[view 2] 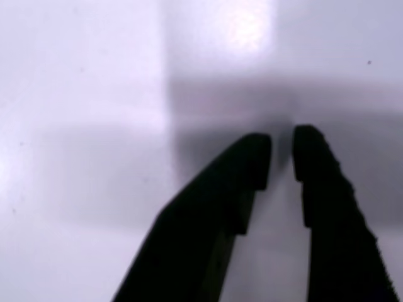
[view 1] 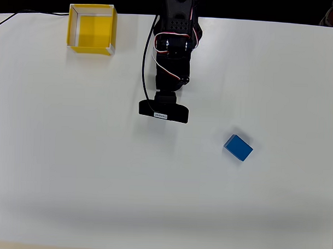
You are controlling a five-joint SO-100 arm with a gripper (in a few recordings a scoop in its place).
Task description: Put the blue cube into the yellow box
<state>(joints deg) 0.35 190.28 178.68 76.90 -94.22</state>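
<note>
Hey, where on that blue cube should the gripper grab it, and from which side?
Probably from straight above, fingers closing on two opposite side faces of the blue cube. It lies flat on the table, turned at an angle in the overhead view, so the gripper would need to rotate to match its edges. Nothing crowds it; the yellow box is far off.

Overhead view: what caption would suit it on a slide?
Black arm's gripper hovers mid-table, blue cube lower right, yellow box top left.
</note>
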